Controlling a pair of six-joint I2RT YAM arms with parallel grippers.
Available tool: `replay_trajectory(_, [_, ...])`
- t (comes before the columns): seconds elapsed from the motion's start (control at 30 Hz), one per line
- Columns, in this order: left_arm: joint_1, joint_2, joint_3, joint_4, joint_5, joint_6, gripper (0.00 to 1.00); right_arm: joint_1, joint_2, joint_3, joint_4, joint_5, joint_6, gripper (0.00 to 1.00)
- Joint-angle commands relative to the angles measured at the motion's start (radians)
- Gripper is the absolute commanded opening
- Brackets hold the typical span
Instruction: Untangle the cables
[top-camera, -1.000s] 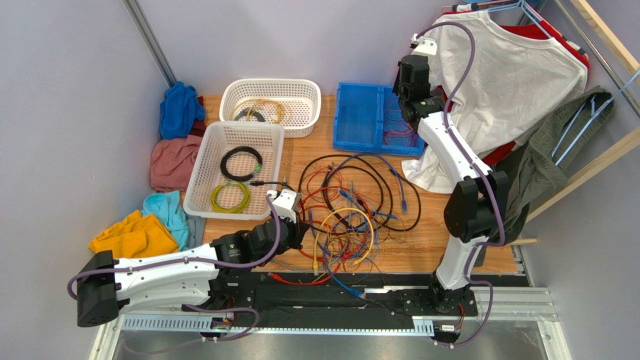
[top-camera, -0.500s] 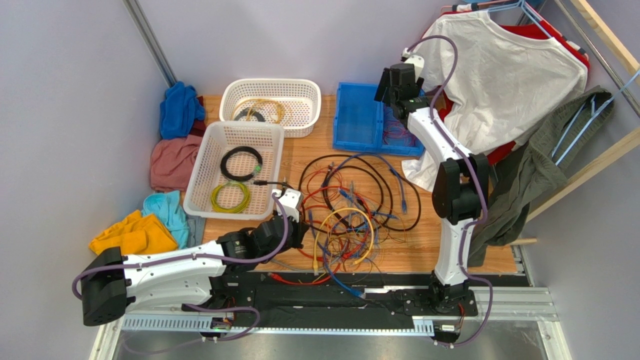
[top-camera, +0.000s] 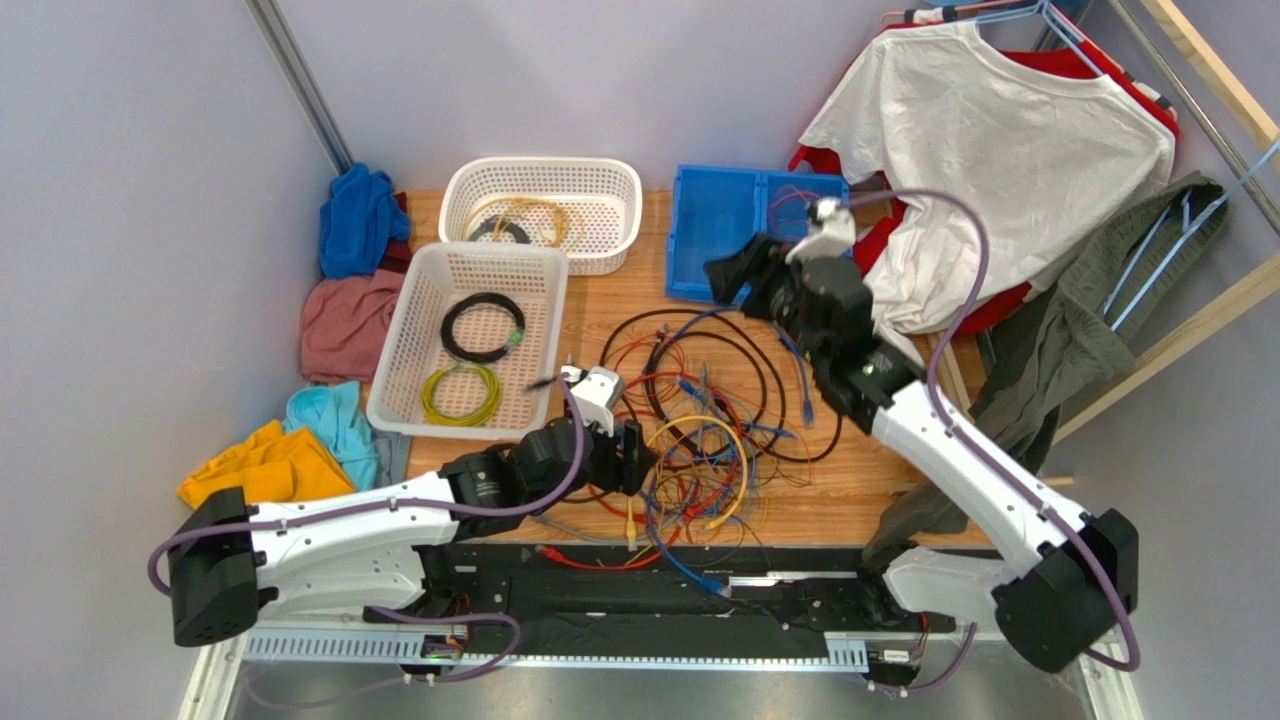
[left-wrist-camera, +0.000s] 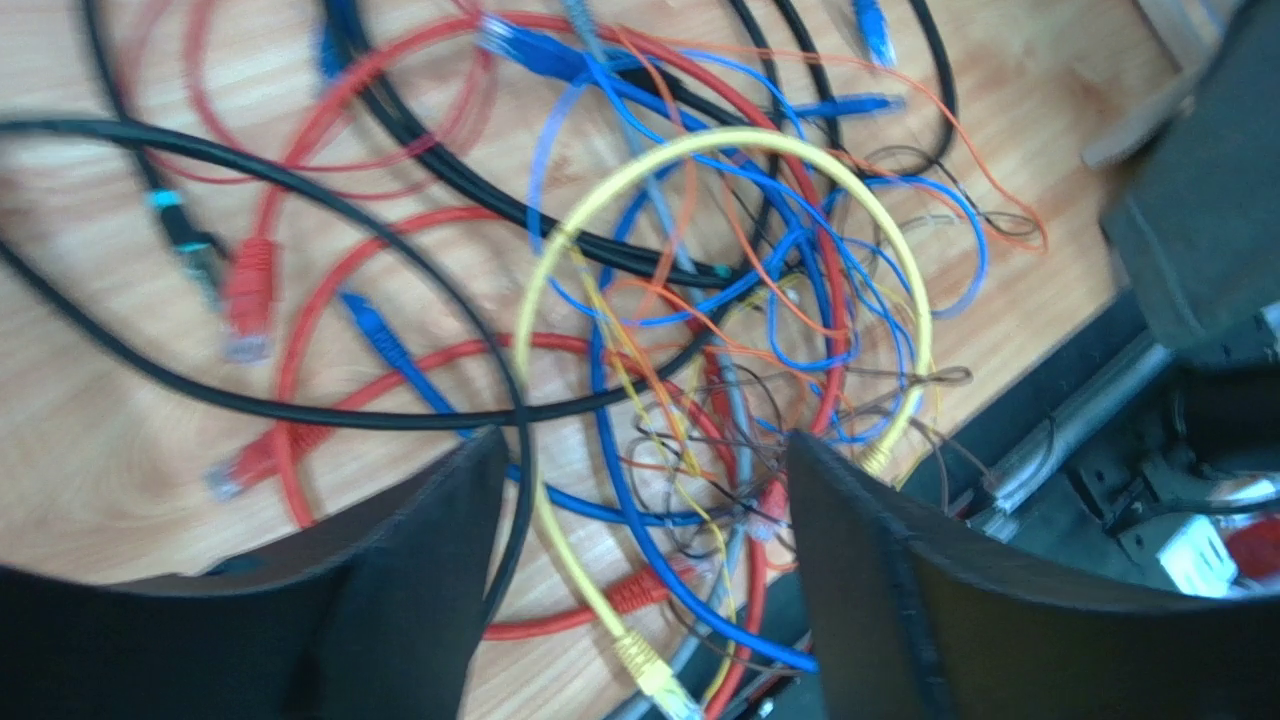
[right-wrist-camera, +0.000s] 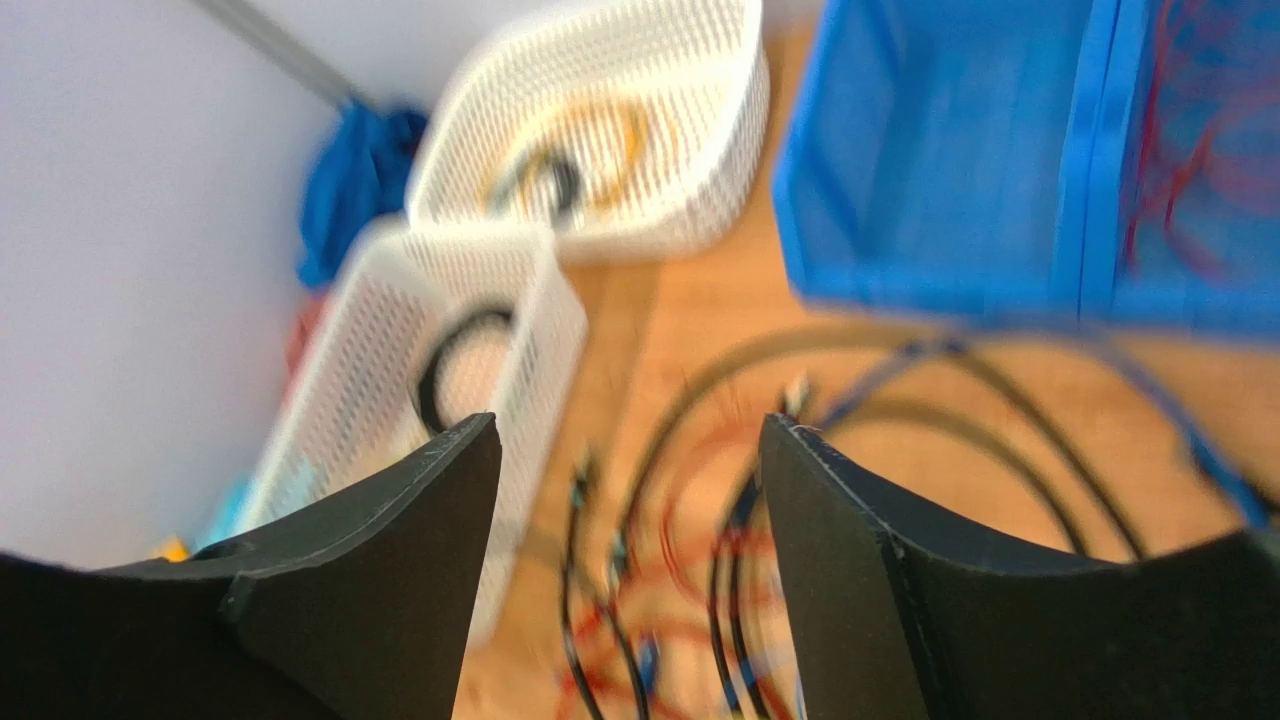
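Wooden surface (top-camera: 819, 503) carries the cables (top-camera: 706, 428), tangled at its centre. Left tool (left-wrist-camera: 639, 450), fingers apart and empty, hangs over the tangle's near-left part. Right tool (right-wrist-camera: 624, 435), fingers apart and empty, hangs above the tangle's far side, near the blue bin (top-camera: 721, 225).

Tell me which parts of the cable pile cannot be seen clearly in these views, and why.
Top view: the left pincer covers the left side of the cables, and their thinnest strands are too small to trace.
Left wrist view: the pincer's fingers hide both lower corners, so cables running there are cut off.
Right wrist view: blur smears the whole pile, and the right pincer hides the lower part.
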Motion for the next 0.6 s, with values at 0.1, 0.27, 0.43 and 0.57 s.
replay_trajectory(0.1, [0.005, 0.07, -0.001, 0.056, 0.11, -0.053, 0.86, 0.175, -0.201, -0.356, -0.027, 0.043, 0.019, 0.68])
replay_trajectory(0.27, [0.005, 0.076, -0.026, 0.068, 0.06, -0.078, 0.86, 0.275, -0.322, -0.498, -0.056, 0.097, 0.02, 0.67])
replay_trajectory(0.43, [0.005, 0.153, 0.032, -0.007, 0.041, -0.083, 0.81, 0.277, -0.368, -0.568, -0.093, 0.132, 0.029, 0.67])
replay_trajectory(0.57, [0.009, 0.124, 0.047, -0.105, -0.074, -0.167, 0.82, 0.277, -0.39, -0.582, -0.085, 0.114, 0.028, 0.65])
